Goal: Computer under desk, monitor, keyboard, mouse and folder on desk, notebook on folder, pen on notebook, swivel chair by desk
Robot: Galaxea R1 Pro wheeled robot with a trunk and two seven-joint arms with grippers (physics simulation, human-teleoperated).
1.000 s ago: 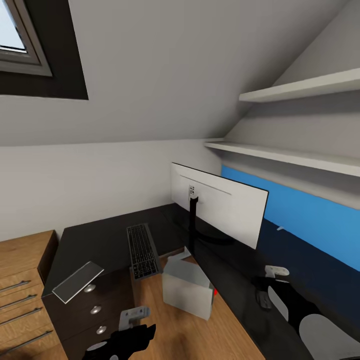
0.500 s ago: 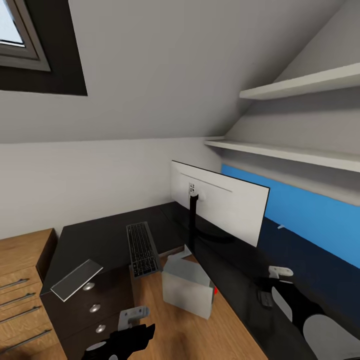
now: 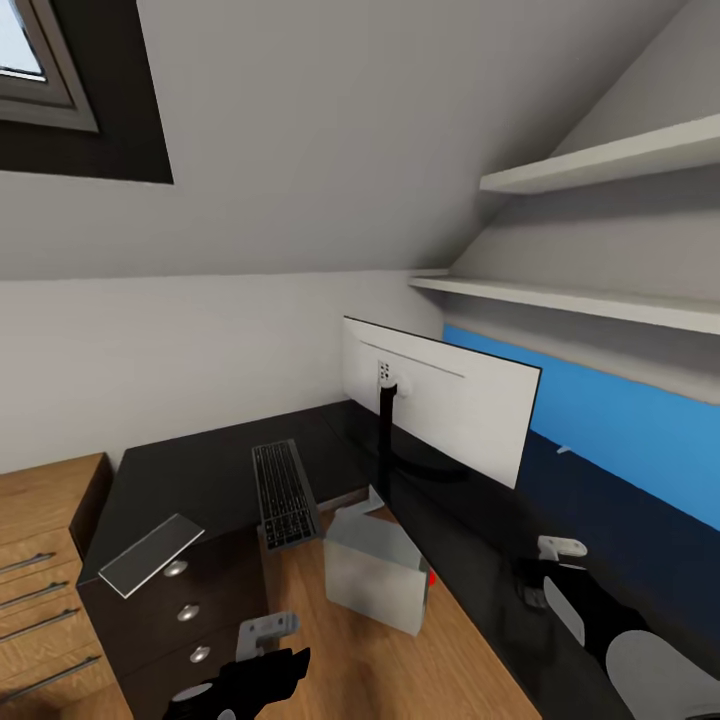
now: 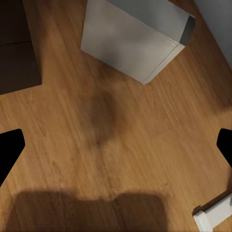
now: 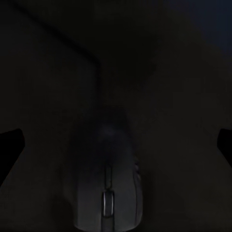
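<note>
The white-backed monitor (image 3: 440, 398) stands on the black L-shaped desk (image 3: 200, 480), with the dark keyboard (image 3: 283, 492) lying to its left. A grey computer case (image 3: 375, 575) rests on the wood floor in the desk's corner gap, and the left wrist view looks down on the computer case (image 4: 130, 38). A dark mouse (image 5: 108, 186) lies on the desk right below my open right gripper (image 5: 117, 147), its fingers wide on either side. In the head view the right gripper (image 3: 538, 585) hovers over the mouse (image 3: 529, 596). My left gripper (image 3: 262, 672) hangs open above the floor.
A thin grey flat item (image 3: 150, 553) lies on the black drawer unit (image 3: 185, 615). Wooden drawers (image 3: 40, 560) stand at the far left. White shelves (image 3: 600, 165) and a sloped ceiling hang over the desk's right wing. A white part (image 4: 212, 215) lies on the floor.
The whole head view has shifted a little, so the desk and monitor sit slightly higher in the picture. Both arms hold about the same pose.
</note>
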